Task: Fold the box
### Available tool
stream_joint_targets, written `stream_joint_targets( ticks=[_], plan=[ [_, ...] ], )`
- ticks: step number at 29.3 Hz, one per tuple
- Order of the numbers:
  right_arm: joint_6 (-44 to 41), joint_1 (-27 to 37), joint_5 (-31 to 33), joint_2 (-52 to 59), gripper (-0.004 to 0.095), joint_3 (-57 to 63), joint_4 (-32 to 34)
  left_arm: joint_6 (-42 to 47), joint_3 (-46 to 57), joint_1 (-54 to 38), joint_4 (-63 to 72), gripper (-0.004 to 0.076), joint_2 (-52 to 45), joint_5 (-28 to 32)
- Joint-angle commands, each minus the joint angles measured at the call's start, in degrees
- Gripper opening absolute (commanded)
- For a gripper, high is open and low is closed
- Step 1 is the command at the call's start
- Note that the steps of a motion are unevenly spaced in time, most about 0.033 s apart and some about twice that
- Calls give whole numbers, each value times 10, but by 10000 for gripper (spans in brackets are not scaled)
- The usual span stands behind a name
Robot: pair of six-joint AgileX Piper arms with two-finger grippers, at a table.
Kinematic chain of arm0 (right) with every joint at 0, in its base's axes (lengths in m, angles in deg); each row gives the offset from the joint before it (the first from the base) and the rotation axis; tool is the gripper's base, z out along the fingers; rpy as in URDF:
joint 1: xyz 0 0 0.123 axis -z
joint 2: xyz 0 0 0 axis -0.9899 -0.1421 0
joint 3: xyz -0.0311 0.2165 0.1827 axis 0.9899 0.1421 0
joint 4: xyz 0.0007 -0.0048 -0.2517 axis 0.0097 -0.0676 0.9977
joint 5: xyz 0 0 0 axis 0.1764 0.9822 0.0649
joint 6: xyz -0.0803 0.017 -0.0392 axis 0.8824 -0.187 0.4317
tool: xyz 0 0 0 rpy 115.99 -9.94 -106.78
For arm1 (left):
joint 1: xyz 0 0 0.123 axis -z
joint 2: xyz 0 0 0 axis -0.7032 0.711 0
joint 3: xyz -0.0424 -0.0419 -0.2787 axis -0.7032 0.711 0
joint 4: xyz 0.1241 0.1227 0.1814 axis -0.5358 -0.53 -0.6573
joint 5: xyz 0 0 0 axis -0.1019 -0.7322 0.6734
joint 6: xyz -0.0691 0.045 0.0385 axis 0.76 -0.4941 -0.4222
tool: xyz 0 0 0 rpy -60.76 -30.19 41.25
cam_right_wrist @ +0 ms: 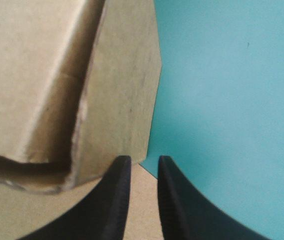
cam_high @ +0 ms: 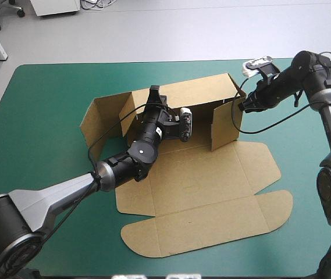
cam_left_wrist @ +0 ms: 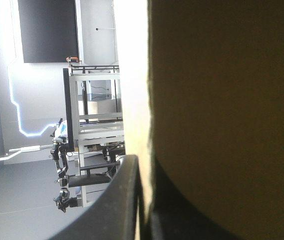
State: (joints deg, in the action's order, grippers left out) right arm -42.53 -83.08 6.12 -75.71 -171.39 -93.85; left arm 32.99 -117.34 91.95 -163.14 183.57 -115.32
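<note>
Left gripper (cam_high: 153, 92) clamped on top edge of the back wall (cam_high: 203, 90) of the box (cam_high: 212, 180), left of that wall's middle; wrist view shows the board edge right against one black finger (cam_left_wrist: 124, 200). Box sits mid teal-green cover (cam_high: 43, 104), half formed. Back wall upright, long axis left-right; right side wall (cam_high: 226, 125) up at its right end, left flap (cam_high: 100, 119) splayed at its left end, lid panel flat in front. Right gripper (cam_high: 242, 106) is at the right side wall; partly open, nothing between its fingers. Right arm nearer that corner, so the tuck there likely falls to it.
</note>
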Motion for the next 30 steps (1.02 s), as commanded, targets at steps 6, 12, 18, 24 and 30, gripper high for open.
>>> stream_joint_targets(
  ticks=[6,12,18,24,30],
  plan=[
    [71,-1,10,37,500,22,-72,29,-14,1,-44,-10,-19,-18],
    [100,-1,-23,38,500,22,-101,29,-14,1,-44,-10,-19,-20],
    [105,-14,-20,47,504,22,-112,29,-14,1,-44,-10,-19,-18],
    [103,-48,-104,88,504,70,-80,29,-14,1,-44,-10,-19,-20],
    [128,-82,-312,167,504,219,-76,31,-14,1,-44,-10,-19,-18]
  ],
)
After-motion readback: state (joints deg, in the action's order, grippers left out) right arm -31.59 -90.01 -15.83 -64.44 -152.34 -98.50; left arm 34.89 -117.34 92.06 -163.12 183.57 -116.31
